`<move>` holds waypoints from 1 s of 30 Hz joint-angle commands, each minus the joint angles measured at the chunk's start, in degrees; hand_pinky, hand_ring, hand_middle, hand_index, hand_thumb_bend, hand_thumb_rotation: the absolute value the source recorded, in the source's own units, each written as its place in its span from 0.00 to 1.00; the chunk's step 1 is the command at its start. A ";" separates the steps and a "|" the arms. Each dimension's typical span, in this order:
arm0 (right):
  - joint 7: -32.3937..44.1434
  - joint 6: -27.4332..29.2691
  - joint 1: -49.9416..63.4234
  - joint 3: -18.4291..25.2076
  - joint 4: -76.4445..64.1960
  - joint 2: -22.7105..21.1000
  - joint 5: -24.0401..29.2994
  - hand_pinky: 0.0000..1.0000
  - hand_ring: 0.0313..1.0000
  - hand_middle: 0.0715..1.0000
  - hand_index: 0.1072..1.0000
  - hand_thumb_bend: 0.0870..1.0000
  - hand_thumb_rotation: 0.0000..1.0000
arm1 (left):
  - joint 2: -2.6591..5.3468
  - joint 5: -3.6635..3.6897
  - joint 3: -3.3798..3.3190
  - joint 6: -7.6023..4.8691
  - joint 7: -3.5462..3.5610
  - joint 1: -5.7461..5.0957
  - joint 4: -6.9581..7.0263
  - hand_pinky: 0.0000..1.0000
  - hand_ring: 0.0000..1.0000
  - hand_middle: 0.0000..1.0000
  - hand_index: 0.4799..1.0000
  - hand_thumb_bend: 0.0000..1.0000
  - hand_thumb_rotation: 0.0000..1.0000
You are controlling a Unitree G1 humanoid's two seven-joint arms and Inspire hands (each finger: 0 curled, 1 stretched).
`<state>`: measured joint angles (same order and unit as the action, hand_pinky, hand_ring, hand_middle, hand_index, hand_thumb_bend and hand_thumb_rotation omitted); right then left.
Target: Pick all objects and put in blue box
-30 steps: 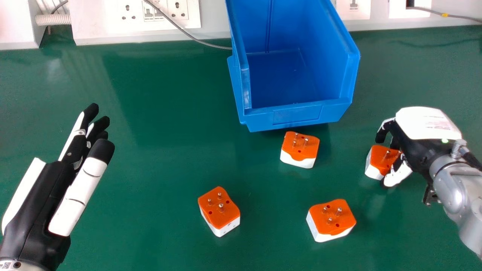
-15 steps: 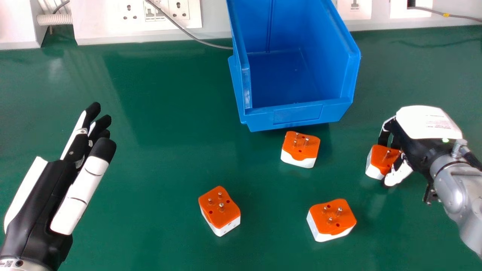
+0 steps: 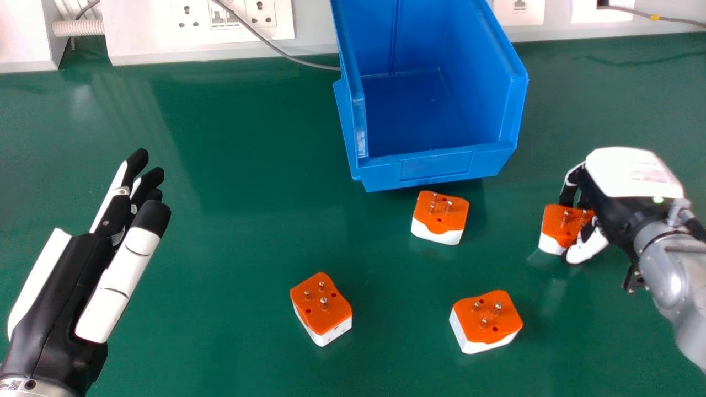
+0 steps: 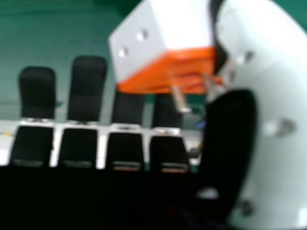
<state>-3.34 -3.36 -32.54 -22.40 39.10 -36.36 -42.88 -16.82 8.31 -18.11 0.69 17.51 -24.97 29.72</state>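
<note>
My right hand is at the right of the head view, its fingers and thumb pinching an orange and white plug adapter. In the right hand view that adapter sits between the fingers and thumb of my right hand. Three more adapters lie pins up on the green table: one just in front of the blue box, another at centre front, a third to its right. At the left my left hand is held with straight fingers, touching nothing. The blue box has no object inside.
Behind the green table runs a white wall trunking with sockets. A grey cable hangs from it to the box's left side. Another cable crosses the trunking at the far right.
My right hand has shifted slightly back and to the right, and the adapter in it has turned and moved along. My left hand has barely moved.
</note>
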 commanded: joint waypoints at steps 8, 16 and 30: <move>1.29 -1.94 2.93 4.73 -9.43 -3.51 0.82 0.35 0.38 0.46 0.48 0.45 0.00 | 0.22 -1.30 0.94 -0.94 -0.81 0.94 -0.04 0.95 0.98 0.98 1.00 0.72 0.95; 3.06 -2.37 6.39 7.82 -16.23 -4.76 1.34 0.35 0.39 0.47 0.47 0.44 0.00 | 0.26 -1.80 1.26 -1.72 -0.72 1.34 -1.06 0.95 0.98 0.98 1.00 0.71 0.95; 4.70 -2.74 6.69 7.21 -15.81 -4.24 0.48 0.34 0.39 0.48 0.47 0.44 0.00 | 0.29 -2.01 1.40 -2.05 -0.86 1.13 -1.05 0.94 0.98 0.98 1.00 0.69 0.95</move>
<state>1.55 -5.88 -25.09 -15.61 24.32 -39.73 -41.51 -16.47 6.71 -16.63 -0.02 17.04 -23.76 27.91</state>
